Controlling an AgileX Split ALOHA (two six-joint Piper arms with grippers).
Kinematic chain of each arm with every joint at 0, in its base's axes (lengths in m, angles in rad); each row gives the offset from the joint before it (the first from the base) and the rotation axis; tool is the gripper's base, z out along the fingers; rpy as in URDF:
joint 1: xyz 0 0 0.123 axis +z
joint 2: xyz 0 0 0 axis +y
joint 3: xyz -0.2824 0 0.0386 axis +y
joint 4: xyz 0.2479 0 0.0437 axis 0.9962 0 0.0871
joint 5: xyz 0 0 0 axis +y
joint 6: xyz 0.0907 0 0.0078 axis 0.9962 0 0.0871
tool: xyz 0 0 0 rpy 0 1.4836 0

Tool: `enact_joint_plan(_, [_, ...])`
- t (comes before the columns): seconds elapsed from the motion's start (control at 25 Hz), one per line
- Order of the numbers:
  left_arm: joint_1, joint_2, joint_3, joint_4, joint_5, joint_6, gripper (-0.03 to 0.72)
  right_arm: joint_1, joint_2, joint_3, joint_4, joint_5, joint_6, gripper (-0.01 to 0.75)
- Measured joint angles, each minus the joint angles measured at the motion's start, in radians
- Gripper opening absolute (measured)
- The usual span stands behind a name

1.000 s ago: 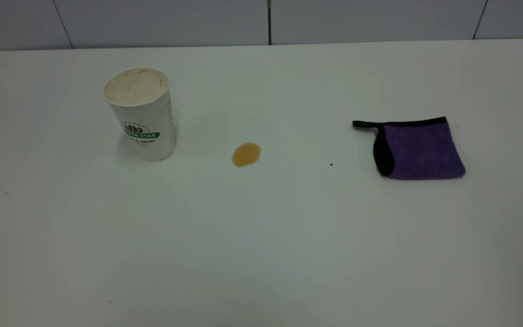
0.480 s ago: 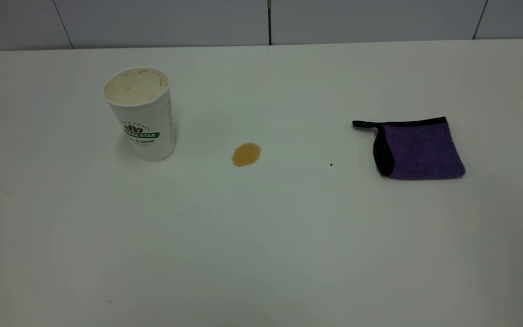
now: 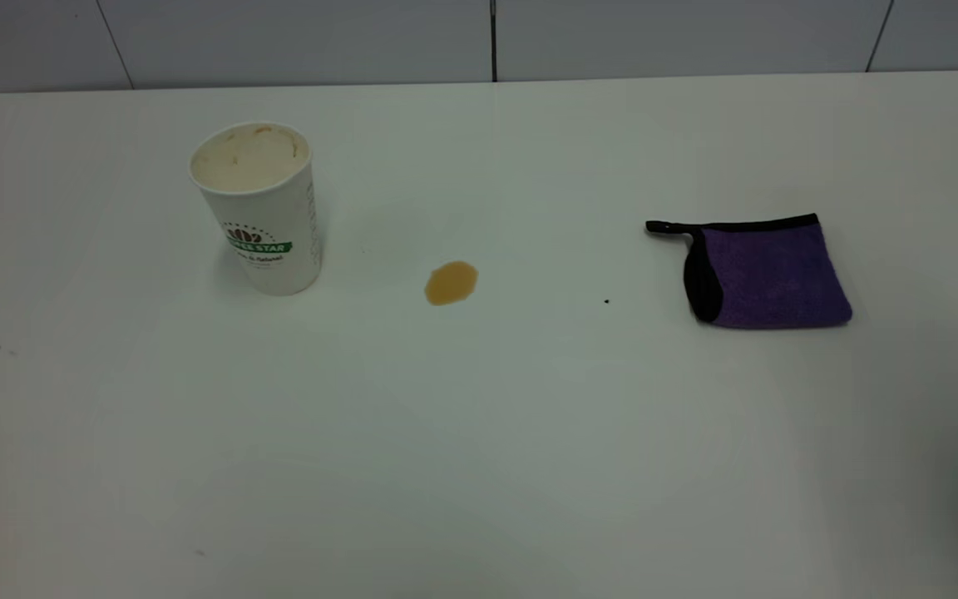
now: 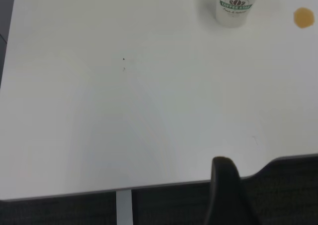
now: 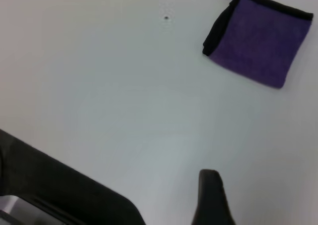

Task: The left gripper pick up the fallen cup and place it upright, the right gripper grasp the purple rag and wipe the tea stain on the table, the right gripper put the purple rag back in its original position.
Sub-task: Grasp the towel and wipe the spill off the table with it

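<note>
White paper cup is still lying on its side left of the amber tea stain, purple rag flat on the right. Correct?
No. The exterior view shows the white paper cup standing upright, mouth up, left of the amber tea stain; the purple terry rag does lie flat on the right.

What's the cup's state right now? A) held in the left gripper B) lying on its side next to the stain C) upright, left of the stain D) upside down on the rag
C: the cup stands upright on the table with its open mouth up, clear to the left of the tea stain in the exterior view, and nothing is gripping it.
</note>
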Motion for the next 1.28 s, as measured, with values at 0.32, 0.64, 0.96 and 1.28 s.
enact_joint_plan(0.32, [0.000,0.000,0.000,0.000,0.000,0.001,0.470,0.000,0.530,-0.263,0.056,-0.137,-0.068,0.575])
enact_joint_plan(0.64, [0.000,0.000,0.000,0.000,-0.001,0.001,0.470,0.014,0.899,-0.548,0.048,-0.172,-0.072,0.575])
enact_joint_plan(0.96, [0.000,0.000,0.000,0.000,-0.001,0.001,0.470,0.063,1.109,-0.741,-0.068,-0.214,-0.072,0.575])
enact_joint_plan(1.28, [0.000,0.000,0.000,0.000,-0.001,0.001,0.470,0.083,1.227,-0.783,-0.125,-0.264,-0.032,0.575])
